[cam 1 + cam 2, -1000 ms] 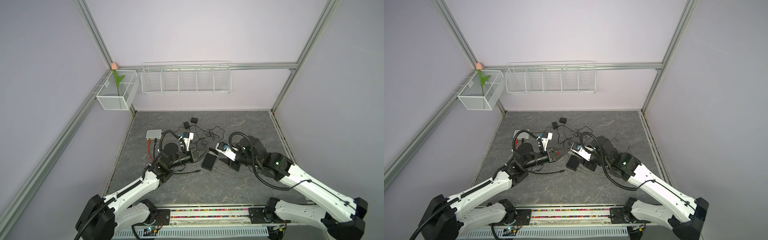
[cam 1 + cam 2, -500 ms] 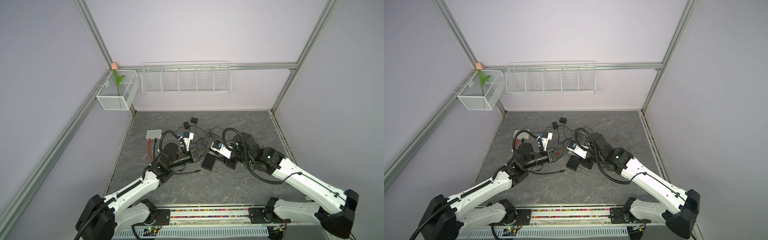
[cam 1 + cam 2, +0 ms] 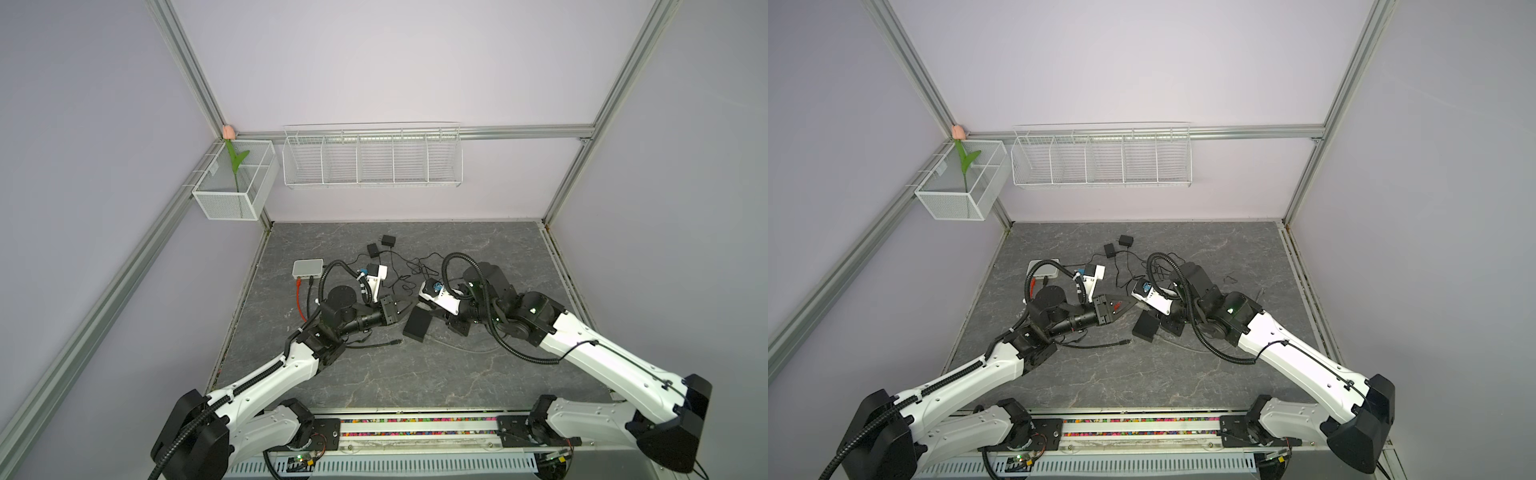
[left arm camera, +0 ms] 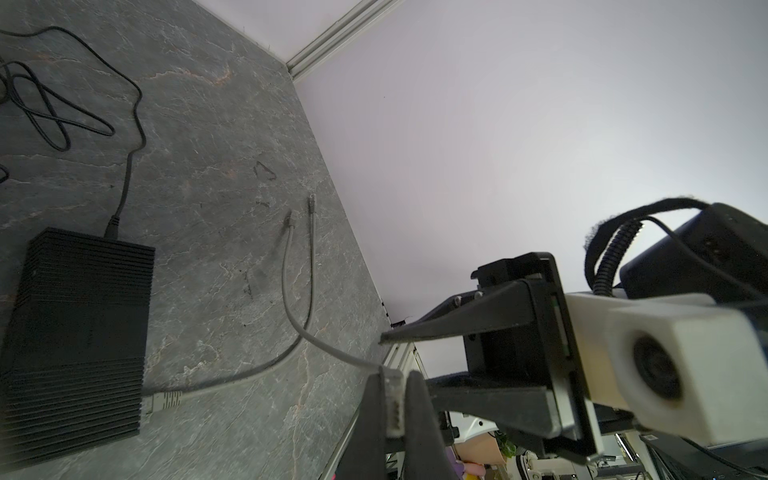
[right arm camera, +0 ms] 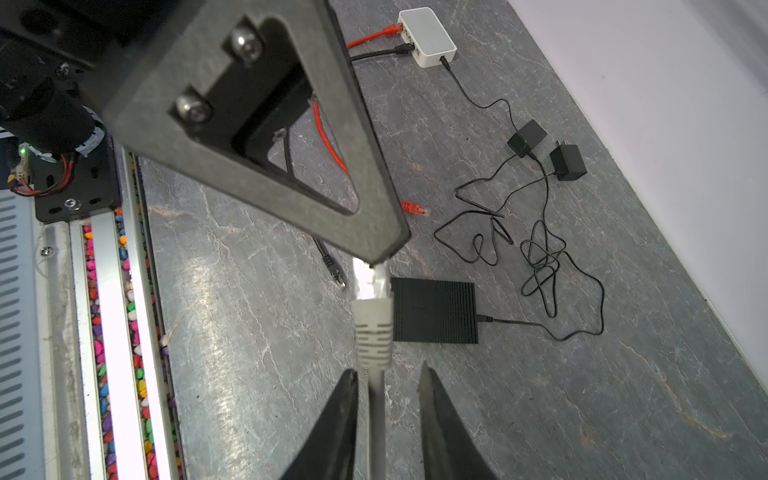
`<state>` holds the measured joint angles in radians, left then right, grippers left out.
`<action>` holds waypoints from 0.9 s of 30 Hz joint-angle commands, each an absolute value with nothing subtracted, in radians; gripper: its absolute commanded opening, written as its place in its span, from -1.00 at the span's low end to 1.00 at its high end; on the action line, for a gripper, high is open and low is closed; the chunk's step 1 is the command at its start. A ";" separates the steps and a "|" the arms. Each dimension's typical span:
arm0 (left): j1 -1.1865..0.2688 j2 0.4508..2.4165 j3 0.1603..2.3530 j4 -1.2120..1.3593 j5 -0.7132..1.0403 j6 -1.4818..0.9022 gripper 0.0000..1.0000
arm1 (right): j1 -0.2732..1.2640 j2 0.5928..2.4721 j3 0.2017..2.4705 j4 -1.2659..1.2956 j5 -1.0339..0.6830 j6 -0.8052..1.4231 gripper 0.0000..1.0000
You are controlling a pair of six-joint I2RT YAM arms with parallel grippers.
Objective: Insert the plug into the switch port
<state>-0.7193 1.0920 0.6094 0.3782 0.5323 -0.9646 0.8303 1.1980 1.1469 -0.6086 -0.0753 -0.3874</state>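
Grey plug [image 4: 394, 405]: left pincer [image 4: 394, 376] clamped | cable [image 5: 376, 399]: right pincer [image 5: 388, 369] astride, ajar | wrist views only

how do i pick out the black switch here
On the grey stone table, look at the middle, beside the tangled black cables. The black switch lies flat there. It is ribbed and larger than the white box and both black adapters.

Noted: the tabletop [image 3: 415, 374] is dark grey with pale marble veining and faint rust streaks. The ribbed switch [image 5: 434, 309] is matt black, finely ridged in parallel lines. The plug [image 5: 372, 328] has a pale grey boot and a clear tip. The small switch [image 5: 428, 35] is white; its patch cable [image 5: 328, 143] is red. The power adapters [image 5: 567, 162] are black. The rail pebbles [image 5: 99, 316] are multicoloured. The wire basket [image 3: 372, 160] is white; the tulip [image 3: 229, 132] is pink with a green stem.
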 commanded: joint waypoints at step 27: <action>-0.670 1.010 0.694 -0.098 0.176 -0.708 0.04 | 0.778 1.254 1.109 -0.666 0.153 -0.314 -0.87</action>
